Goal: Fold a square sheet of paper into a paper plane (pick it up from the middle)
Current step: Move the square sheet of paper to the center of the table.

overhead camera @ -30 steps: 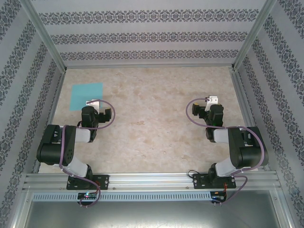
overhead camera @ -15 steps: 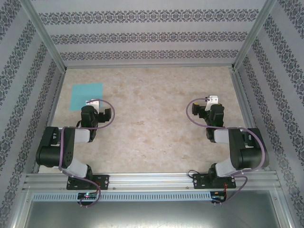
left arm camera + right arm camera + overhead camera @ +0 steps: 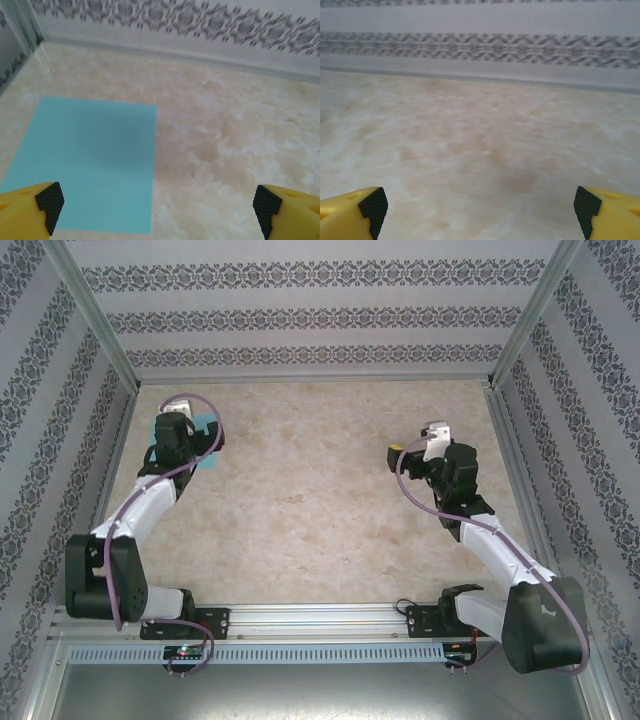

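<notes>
The square sheet of paper (image 3: pixel 92 160) lies flat on the marbled table, turquoise side up, at the far left. In the top view my left arm hangs over it and hides most of it, so just slivers of the sheet (image 3: pixel 207 420) show. My left gripper (image 3: pixel 157 206) (image 3: pixel 185 432) is open above the sheet's near right corner. Its left fingertip (image 3: pixel 49 200) sits over the near left part of the paper, its right one over bare table. My right gripper (image 3: pixel 479 207) (image 3: pixel 415 445) is open over bare table at the right, with nothing between its fingers.
Patterned walls enclose the table (image 3: pixel 320 490) on three sides, with metal posts at the corners. The left wall (image 3: pixel 15 45) runs close beside the paper. The back wall (image 3: pixel 480 40) stands ahead of the right gripper.
My left arm has stretched forward and left from its folded pose, coming over the paper. The right arm has also unfolded, its gripper shifting slightly forward and left. Both grippers stay open.
</notes>
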